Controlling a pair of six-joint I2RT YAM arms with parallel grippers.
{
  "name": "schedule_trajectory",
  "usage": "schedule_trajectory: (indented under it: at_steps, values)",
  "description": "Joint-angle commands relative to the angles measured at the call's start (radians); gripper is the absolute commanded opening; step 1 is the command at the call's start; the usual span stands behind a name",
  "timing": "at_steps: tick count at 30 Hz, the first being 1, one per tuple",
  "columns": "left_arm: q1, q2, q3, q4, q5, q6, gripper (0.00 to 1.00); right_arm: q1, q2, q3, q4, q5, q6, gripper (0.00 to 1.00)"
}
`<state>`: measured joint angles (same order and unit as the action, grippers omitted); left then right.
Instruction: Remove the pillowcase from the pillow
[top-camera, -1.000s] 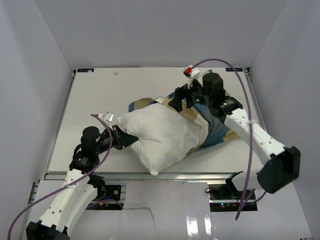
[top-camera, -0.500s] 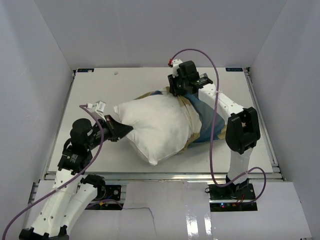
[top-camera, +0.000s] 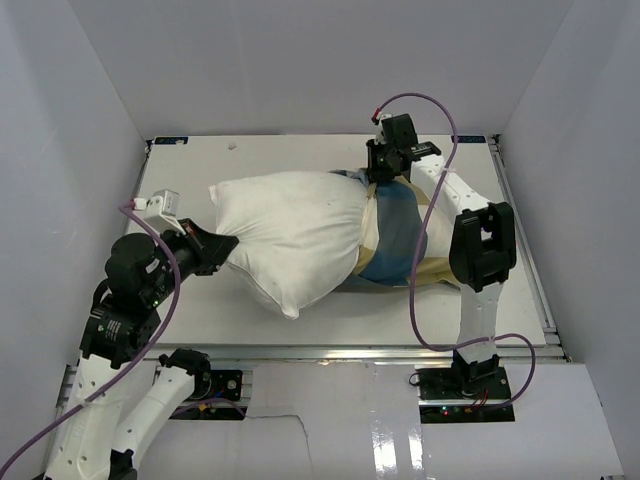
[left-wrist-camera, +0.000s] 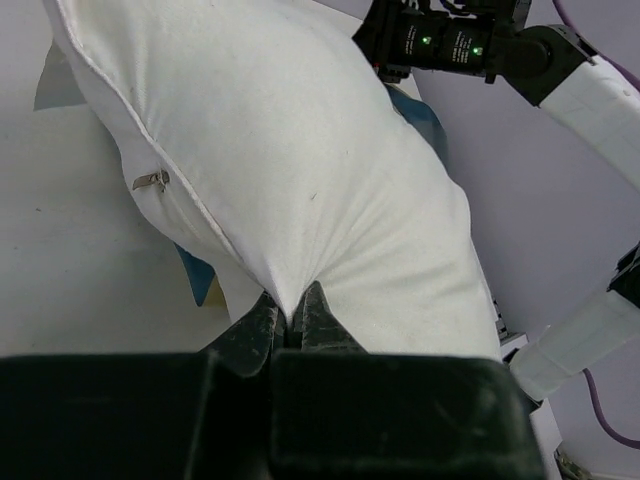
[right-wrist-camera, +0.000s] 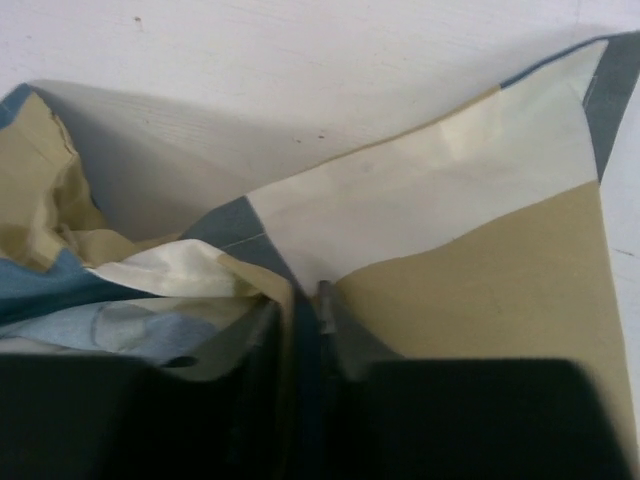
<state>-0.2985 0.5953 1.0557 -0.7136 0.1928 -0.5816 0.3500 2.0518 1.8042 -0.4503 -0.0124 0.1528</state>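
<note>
The white pillow (top-camera: 295, 225) lies across the middle of the table, most of it bare; in the left wrist view the pillow (left-wrist-camera: 290, 150) fills the middle of the frame. Its right end sits inside the blue, tan and cream pillowcase (top-camera: 395, 235). My left gripper (top-camera: 212, 243) is shut on the pillow's left edge, the white fabric pinched between its fingertips (left-wrist-camera: 318, 310). My right gripper (top-camera: 385, 170) is at the far edge of the pillowcase, shut on a fold of that fabric (right-wrist-camera: 420, 230). Cloth drapes over its fingers (right-wrist-camera: 325, 305).
White walls enclose the table (top-camera: 200, 170) on three sides. The table's metal front rail (top-camera: 300, 352) runs along the near edge. A purple cable (top-camera: 420, 100) loops above the right arm.
The left gripper has pulled the pillow leftward and more of it has come out of the pillowcase. The right gripper shut on the pillowcase's far edge and holds it toward the back.
</note>
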Motion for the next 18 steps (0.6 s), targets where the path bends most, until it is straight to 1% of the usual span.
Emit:
schedule_trajectory:
  at_steps: [1, 2, 3, 4, 5, 6, 7, 9, 10, 11, 12, 14, 15, 16, 17, 18]
  values:
    - [0.006, -0.1, -0.003, 0.113, -0.066, 0.031, 0.0, -0.1, 0.053, 0.041, -0.022, 0.278, -0.024, 0.3]
    - [0.006, -0.1, -0.049, 0.179, -0.023, 0.008, 0.0, -0.086, 0.051, 0.084, -0.036, 0.258, -0.025, 0.39]
    - [0.006, -0.098, -0.095, 0.21, 0.041, -0.009, 0.0, -0.069, 0.019, 0.096, -0.044, 0.227, -0.028, 0.46]
    - [0.006, -0.08, -0.174, 0.236, 0.063, -0.024, 0.0, -0.033, -0.005, 0.095, -0.036, 0.198, -0.039, 0.58]
    - [0.007, -0.069, -0.206, 0.276, 0.089, -0.04, 0.0, -0.017, -0.06, 0.104, -0.028, 0.108, -0.048, 0.62]
    - [0.007, -0.059, -0.232, 0.293, 0.092, -0.046, 0.0, -0.003, -0.091, 0.11, -0.031, 0.077, -0.045, 0.66]
    - [0.007, -0.045, -0.268, 0.304, 0.089, -0.05, 0.0, 0.033, -0.123, 0.112, -0.033, 0.063, -0.045, 0.72]
    - [0.007, -0.038, -0.302, 0.351, 0.094, -0.064, 0.0, 0.079, -0.223, 0.113, -0.022, 0.08, -0.068, 0.77]
    - [0.006, -0.035, -0.318, 0.368, 0.102, -0.072, 0.0, 0.131, -0.251, 0.121, -0.025, 0.097, -0.087, 0.8]
    - [0.006, -0.023, -0.35, 0.406, 0.114, -0.08, 0.0, 0.15, -0.278, 0.132, -0.05, 0.106, -0.096, 0.83]
    - [0.006, -0.012, -0.364, 0.423, 0.128, -0.096, 0.0, 0.162, -0.324, 0.153, -0.068, 0.076, -0.09, 0.87]
    - [0.006, 0.023, -0.391, 0.463, 0.161, -0.11, 0.0, 0.175, -0.384, 0.126, -0.097, -0.013, -0.067, 0.89]
    - [0.006, 0.03, -0.398, 0.476, 0.172, -0.116, 0.0, 0.182, -0.475, 0.075, -0.078, -0.023, -0.055, 0.91]
    - [0.006, 0.038, -0.404, 0.485, 0.187, -0.124, 0.0, 0.196, -0.531, -0.083, -0.052, -0.034, -0.055, 0.91]
    - [0.007, 0.041, -0.408, 0.496, 0.191, -0.126, 0.0, 0.201, -0.592, -0.177, -0.022, -0.055, -0.062, 0.91]
    - [0.006, 0.04, -0.41, 0.496, 0.189, -0.126, 0.0, 0.207, -0.714, -0.272, 0.022, -0.046, -0.062, 0.89]
